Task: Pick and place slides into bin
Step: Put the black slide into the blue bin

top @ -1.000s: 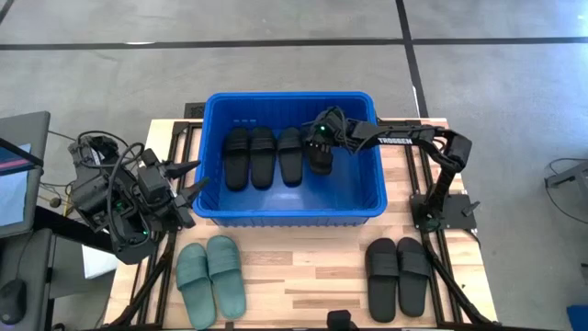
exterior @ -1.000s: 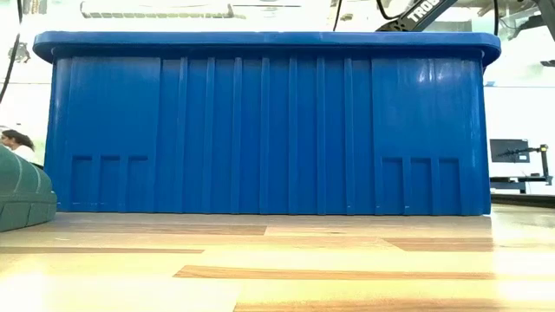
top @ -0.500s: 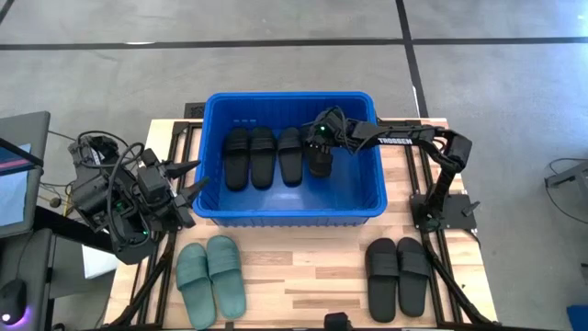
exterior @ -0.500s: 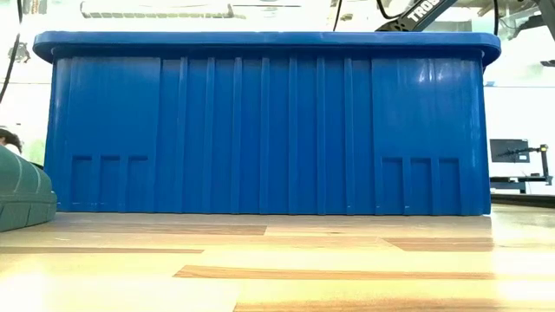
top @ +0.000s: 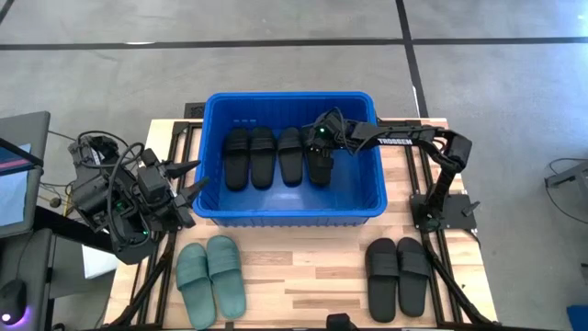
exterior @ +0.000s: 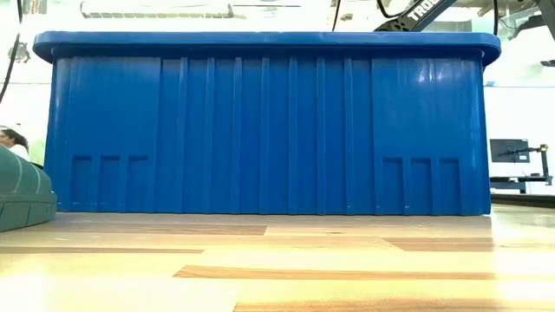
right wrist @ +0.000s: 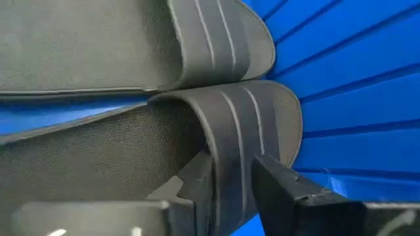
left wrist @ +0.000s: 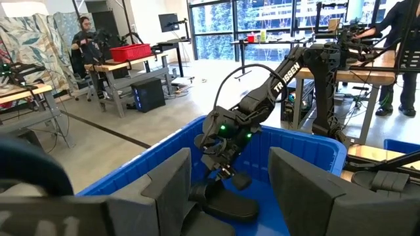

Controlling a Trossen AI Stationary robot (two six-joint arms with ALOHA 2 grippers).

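Note:
The blue bin (top: 292,210) stands mid-table. Three black slides (top: 262,156) lie side by side, soles down, on its floor. My right gripper (top: 320,140) is inside the bin, opening on a fourth black slide (top: 319,168) to the right of them. Two green slides (top: 209,276) lie on the table near left, and two black slides (top: 397,274) near right. My left gripper (top: 188,179) is open and empty at the bin's left wall. In its wrist view (left wrist: 230,196) it faces the bin. My right gripper has loosened on the fourth slide's wide strap (right wrist: 230,147), with one finger (right wrist: 193,187) under the strap on the footbed and one finger (right wrist: 289,187) outside it. The fingers slant down from the bin's far right. The slide lies about level, low in the bin; whether it rests on the floor I cannot tell.
The bin's tall ribbed wall (exterior: 260,130) fills the low view, with a green slide (exterior: 17,191) at its left. Cables and a monitor lie off the table's left edge (top: 92,156). Bare wood shows between the two pairs near the front edge (top: 303,276).
My right gripper has gone down into the bin and slightly toward the near edge, and has begun to open on the black slide. The slide was tilted. It now lies flatter and lower, lined up beside the other three.

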